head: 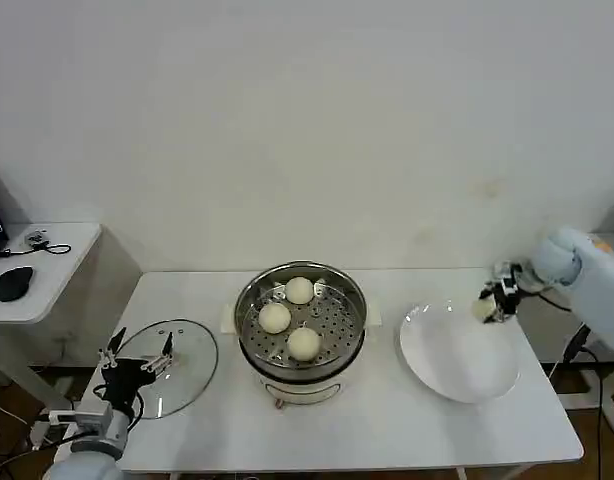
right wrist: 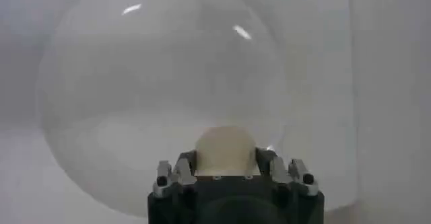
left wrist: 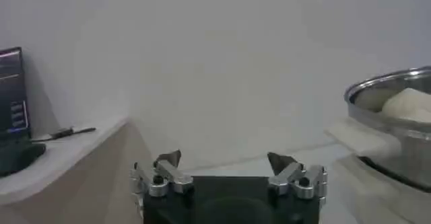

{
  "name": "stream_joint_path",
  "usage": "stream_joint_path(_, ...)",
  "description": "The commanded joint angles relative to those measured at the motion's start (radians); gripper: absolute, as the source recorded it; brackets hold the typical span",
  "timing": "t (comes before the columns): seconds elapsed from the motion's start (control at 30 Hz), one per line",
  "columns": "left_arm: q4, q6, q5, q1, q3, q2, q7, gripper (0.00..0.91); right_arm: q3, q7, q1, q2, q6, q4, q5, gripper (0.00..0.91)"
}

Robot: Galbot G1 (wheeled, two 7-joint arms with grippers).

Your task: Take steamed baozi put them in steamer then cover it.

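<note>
The steamer (head: 252, 325) stands at the table's middle, and three cream baozi (head: 299, 290) (head: 274, 318) (head: 304, 343) lie on its perforated tray. My right gripper (head: 490, 308) hovers over the far right rim of the white plate (head: 457, 365), shut on a fourth baozi (right wrist: 225, 151) that sits between its fingers. The glass cover (head: 187, 362) lies flat on the table left of the steamer. At the table's front left my left gripper (head: 139, 360) hangs above the cover, open and holding nothing. In the left wrist view the steamer (left wrist: 377, 94) shows with a baozi (left wrist: 409, 104) inside.
A low white side table (head: 57, 270) with a black mouse (head: 14, 283) stands to the far left. A plain white wall runs behind the table. Bare tabletop lies in front of the steamer and between the steamer and the plate (right wrist: 135, 97).
</note>
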Motion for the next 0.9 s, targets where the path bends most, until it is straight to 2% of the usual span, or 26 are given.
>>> stream_joint_path(0.03, -0.005, 0.001, 0.007, -0.002, 0.012, -0.001, 0.000, 0.907, -0.288, 0.040, 0.364, 0.002, -0.132, 0.242, 0.283, 0.615)
stream_joint_path(0.17, -0.007, 0.000, 0.010, 0.001, 0.007, -0.001, 0.000, 0.907, -0.378, 0.107, 0.472, 0.097, -0.198, 0.306, 0.411, 0.625)
stream_joint_path(0.37, -0.005, -0.002, 0.012, 0.003, -0.002, -0.006, 0.000, 0.907, -0.447, 0.183, 0.546, 0.242, -0.299, 0.330, 0.566, 0.625)
stream_joint_path(0.43, -0.005, -0.002, 0.011, 0.003, -0.006, -0.006, 0.000, 0.907, -0.456, 0.197, 0.551, 0.271, -0.315, 0.326, 0.590, 0.625)
stream_joint_path(0.67, -0.014, 0.001, 0.001, 0.006, -0.027, -0.013, 0.000, 0.907, -0.456, 0.317, 0.495, 0.429, -0.426, 0.283, 0.707, 0.625)
stream_joint_path(0.9, -0.019, 0.000, -0.001, 0.013, -0.032, -0.021, 0.000, 0.907, -0.468, 0.375, 0.435, 0.491, -0.492, 0.263, 0.765, 0.625)
